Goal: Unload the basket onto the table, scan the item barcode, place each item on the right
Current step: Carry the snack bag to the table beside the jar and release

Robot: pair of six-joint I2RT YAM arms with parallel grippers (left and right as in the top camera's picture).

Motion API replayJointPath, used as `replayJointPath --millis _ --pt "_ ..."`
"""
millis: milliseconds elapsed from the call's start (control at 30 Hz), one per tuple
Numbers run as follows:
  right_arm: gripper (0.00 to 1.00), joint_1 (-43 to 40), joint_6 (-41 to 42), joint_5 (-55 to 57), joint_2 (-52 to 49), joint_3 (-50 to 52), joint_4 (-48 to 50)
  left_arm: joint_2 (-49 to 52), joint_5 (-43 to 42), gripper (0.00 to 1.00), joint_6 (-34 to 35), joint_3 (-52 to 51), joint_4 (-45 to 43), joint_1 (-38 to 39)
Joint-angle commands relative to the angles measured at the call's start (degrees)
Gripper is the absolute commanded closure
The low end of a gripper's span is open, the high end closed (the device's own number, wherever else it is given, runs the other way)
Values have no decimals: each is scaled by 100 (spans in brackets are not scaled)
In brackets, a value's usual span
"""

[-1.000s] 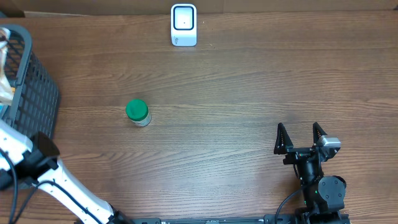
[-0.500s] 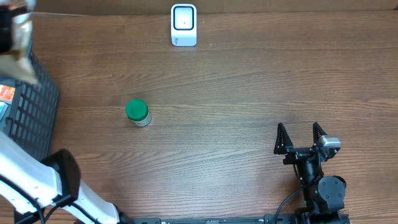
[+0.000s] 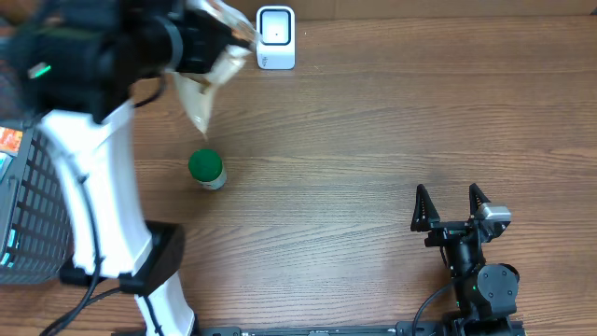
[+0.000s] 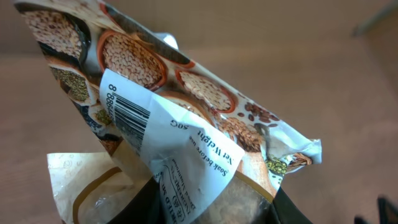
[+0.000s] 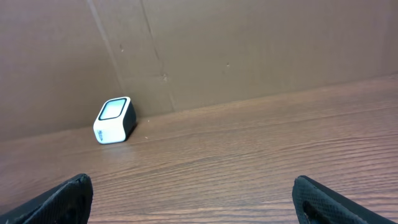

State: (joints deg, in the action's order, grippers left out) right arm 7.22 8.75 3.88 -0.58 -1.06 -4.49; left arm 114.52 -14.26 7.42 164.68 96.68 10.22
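Left gripper (image 4: 214, 208): we see it clamped on the upper part of the packet (image 4: 180, 118), with a dark finger (image 4: 292, 208) on either side of the film.
Packet: it is a crinkled pouch printed with bowls of grains and pulses. Our left arm holds it up off the table (image 3: 373, 121).
Barcode (image 4: 130, 115): it sits on a white label that faces the left wrist camera. We cannot tell whether it is turned toward the scanner (image 3: 276, 37).
Packet position: from overhead its upper corner lies just beside the scanner's left edge, and the pale lower end hangs toward the jar (image 3: 206, 169).
Scanner: a small white unit with a dark window, standing at the far edge of the table against the brown wall.
Jar: green lid, upright on the table, near the packet's lower end.
Basket (image 3: 33, 201): dark mesh at the left edge of the table.
Right gripper (image 3: 451, 207): its jaws are spread wide with nothing between them. It is low at the near right, well apart from the packet.
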Motion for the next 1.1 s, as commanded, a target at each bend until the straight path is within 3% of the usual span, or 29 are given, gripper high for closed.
replayJointPath --millis 0,233,533,633,933,1067 --pt "0 33 -26 55 42 61 26 280 389 84 55 -669 11 380" --pt "0 33 -24 55 42 61 26 1025 393 84 142 -1753 -103 981" --pt "0 33 -24 55 42 61 26 2387 420 81 140 -1775 -201 1497" --pt "0 33 -26 55 42 61 26 2774 417 74 142 -1777 -105 1635" --pt "0 33 -24 55 42 61 26 2983 411 73 144 -1823 15 1749" --pt "0 33 -26 57 42 61 26 2983 389 61 142 -1823 15 1751"
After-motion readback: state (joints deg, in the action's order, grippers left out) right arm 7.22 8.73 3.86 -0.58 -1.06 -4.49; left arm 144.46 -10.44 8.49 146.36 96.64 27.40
